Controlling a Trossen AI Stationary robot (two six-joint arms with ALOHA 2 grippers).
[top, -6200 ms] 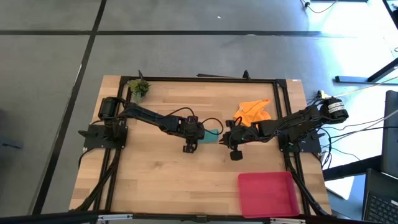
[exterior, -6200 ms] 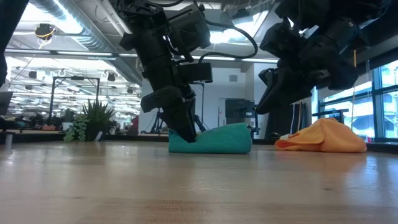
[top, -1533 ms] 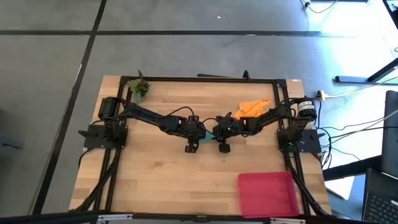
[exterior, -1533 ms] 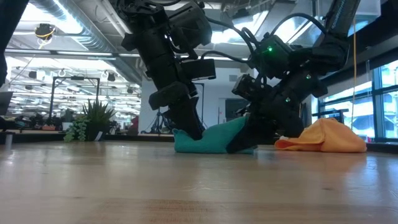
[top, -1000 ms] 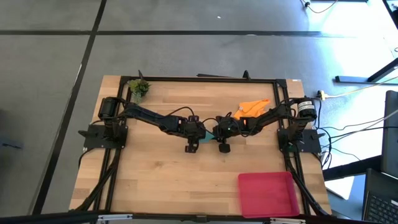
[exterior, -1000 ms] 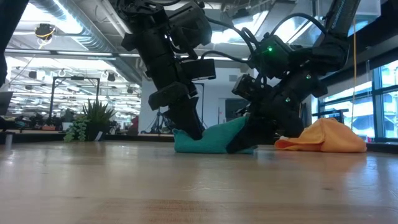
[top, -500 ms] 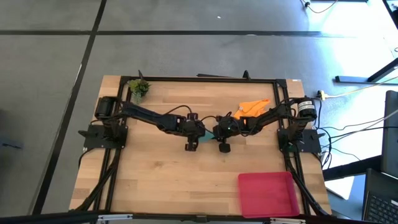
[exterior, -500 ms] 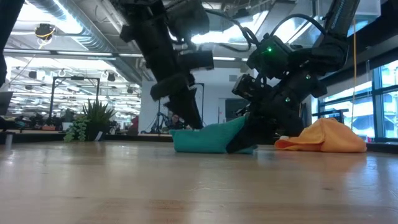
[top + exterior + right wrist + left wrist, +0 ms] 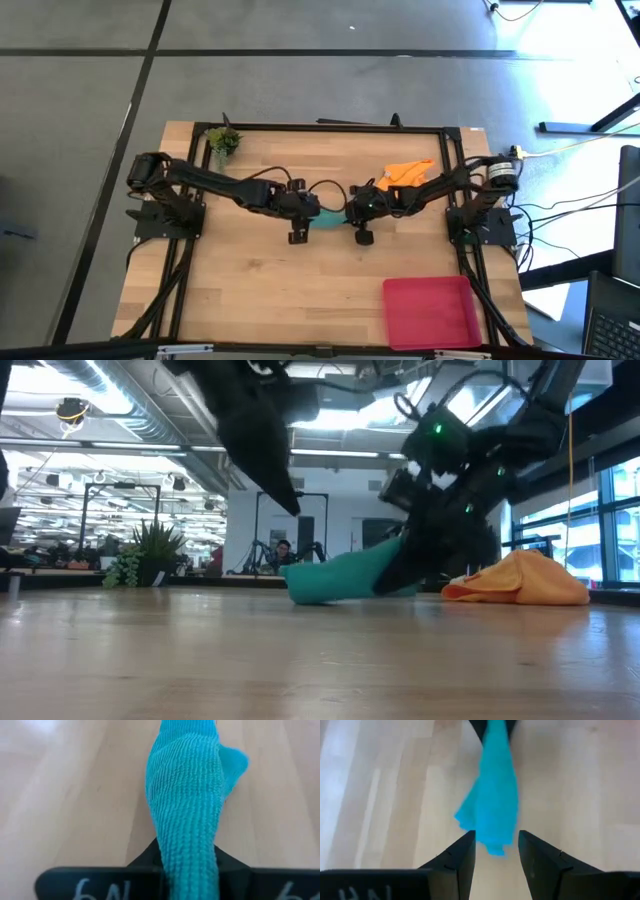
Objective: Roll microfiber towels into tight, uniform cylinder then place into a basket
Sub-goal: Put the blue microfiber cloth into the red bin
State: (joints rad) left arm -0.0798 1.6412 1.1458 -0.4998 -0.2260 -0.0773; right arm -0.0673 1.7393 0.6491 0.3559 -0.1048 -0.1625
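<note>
the teal towel (image 9: 345,577) lies near the middle of the wooden bench (image 9: 250,290) as a rolled bundle, long axis running left to right between the two arms; its right end is tilted up off the wood, its left end rests on the bench; the right end effector (image 9: 187,865) is clamped on that raised end; the left end effector (image 9: 495,852) stands part open, holding nothing, just clear of the towel's free end; the orange towel (image 9: 408,175) lies crumpled behind the right arm; the red-pink basket (image 9: 430,310) sits at the front right corner.
</note>
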